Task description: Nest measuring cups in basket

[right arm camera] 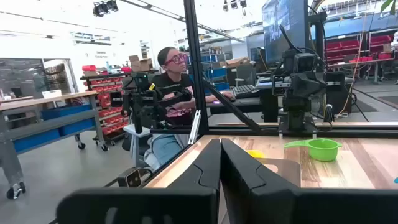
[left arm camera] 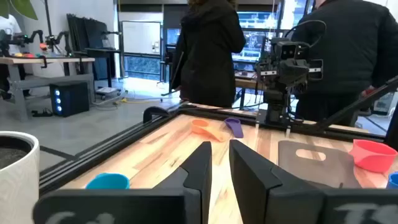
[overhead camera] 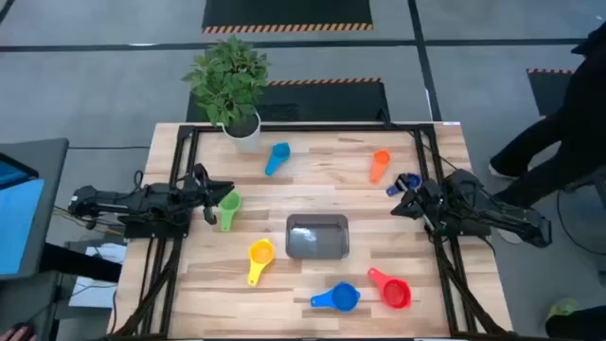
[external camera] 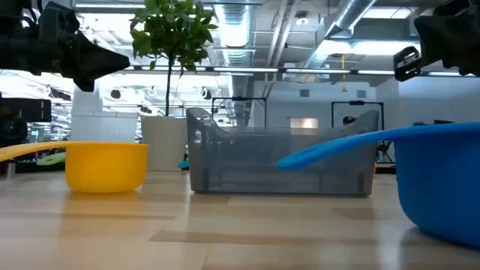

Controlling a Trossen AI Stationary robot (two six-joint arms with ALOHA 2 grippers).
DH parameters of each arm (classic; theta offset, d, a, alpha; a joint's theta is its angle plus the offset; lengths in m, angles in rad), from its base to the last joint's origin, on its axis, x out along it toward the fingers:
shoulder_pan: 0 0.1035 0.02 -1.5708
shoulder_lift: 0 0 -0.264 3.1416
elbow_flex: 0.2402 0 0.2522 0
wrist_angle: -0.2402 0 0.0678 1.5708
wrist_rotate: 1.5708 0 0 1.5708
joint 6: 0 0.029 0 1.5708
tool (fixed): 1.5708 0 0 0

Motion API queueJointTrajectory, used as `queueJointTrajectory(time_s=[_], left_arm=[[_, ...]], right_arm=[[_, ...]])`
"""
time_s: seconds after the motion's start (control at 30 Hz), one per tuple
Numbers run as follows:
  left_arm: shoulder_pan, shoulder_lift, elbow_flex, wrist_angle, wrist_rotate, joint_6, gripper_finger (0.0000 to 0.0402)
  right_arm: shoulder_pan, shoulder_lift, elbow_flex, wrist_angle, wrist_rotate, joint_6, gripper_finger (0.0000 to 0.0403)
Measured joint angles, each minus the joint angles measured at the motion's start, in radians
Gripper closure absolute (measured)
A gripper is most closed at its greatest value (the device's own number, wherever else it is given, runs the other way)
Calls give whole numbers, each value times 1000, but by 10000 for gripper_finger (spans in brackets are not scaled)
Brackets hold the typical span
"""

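Several measuring cups lie apart on the wooden table: light blue [overhead camera: 276, 157], orange [overhead camera: 380, 163], dark blue [overhead camera: 407, 182], green [overhead camera: 228, 208], yellow [overhead camera: 259, 256], blue [overhead camera: 337, 297] and red [overhead camera: 391, 289]. The grey basket [overhead camera: 317, 235] stands on its base at the table's middle. My left gripper [overhead camera: 206, 194] hovers by the left edge next to the green cup, its fingers [left arm camera: 202, 162] a narrow gap apart. My right gripper [overhead camera: 402, 201] hovers by the right edge just near of the dark blue cup, its fingers [right arm camera: 211, 158] shut. Neither holds anything.
A white plant pot [overhead camera: 242, 128] with a leafy plant stands at the far left of the table. A black frame [overhead camera: 303, 126] runs along the table's far side and both sides. People stand beyond the table [left arm camera: 208, 50] and one sits [right arm camera: 171, 81].
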Motion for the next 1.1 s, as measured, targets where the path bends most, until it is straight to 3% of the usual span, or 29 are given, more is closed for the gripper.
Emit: queueJointTrajectory(time_s=[1.1], left_arm=[[0, 0, 0, 0, 0, 0, 356]], right_arm=[[0, 0, 0, 0, 0, 0, 373]])
